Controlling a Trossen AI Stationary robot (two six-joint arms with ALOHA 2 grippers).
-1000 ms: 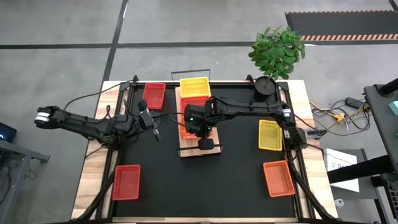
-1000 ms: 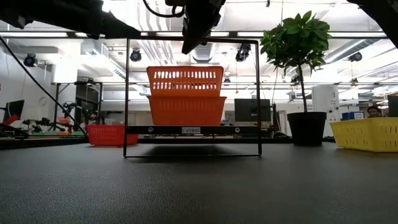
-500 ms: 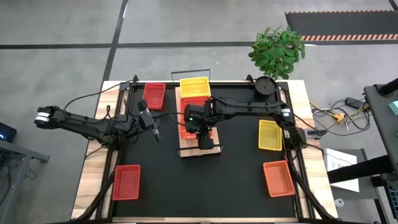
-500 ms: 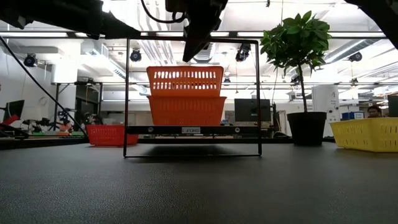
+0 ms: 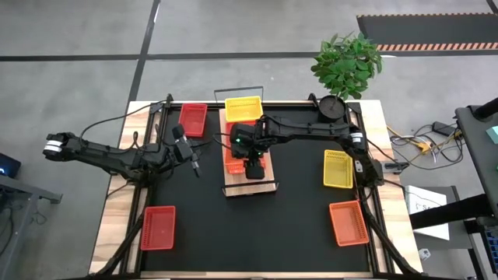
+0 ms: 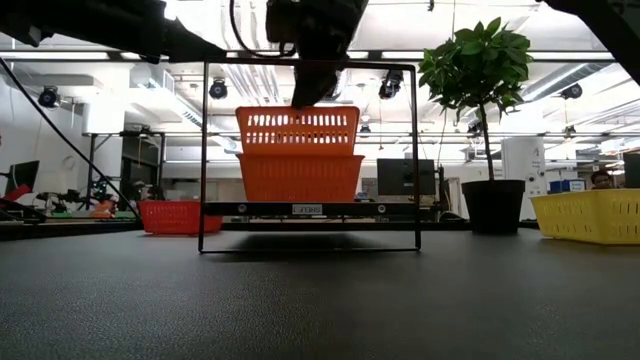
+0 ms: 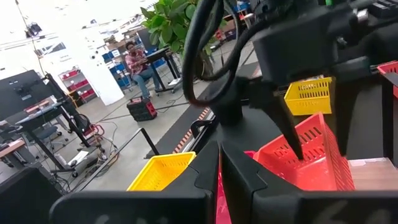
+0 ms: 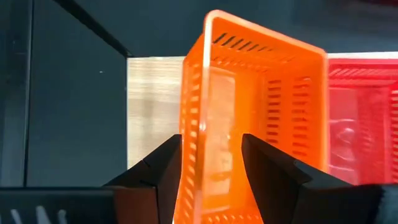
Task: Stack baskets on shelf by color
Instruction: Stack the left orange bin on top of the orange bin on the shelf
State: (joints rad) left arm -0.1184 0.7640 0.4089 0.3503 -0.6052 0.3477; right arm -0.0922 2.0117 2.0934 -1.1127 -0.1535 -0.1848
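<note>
The shelf (image 5: 249, 187) lies at the middle of the black mat's far edge. On it sit a yellow basket (image 5: 243, 106) at the far end, a red one (image 8: 357, 124) behind, and two nested orange baskets (image 6: 298, 150). My right gripper (image 8: 211, 171) is open above the orange stack, its fingers on either side of the upper basket's near wall (image 8: 214, 112), apart from it. My left gripper (image 5: 192, 165) is shut on nothing, over the mat to the left of the shelf.
Loose baskets lie on the mat: red (image 5: 193, 119) at the far left, red (image 5: 158, 227) at the near left, yellow (image 5: 338, 169) and orange (image 5: 348, 222) at the right. A potted plant (image 5: 334, 101) stands at the far right corner. Wire rails (image 6: 205, 160) frame the shelf's ends.
My right gripper has moved a little toward the table's far edge, over the orange stack. The stacked baskets have stayed where they were.
</note>
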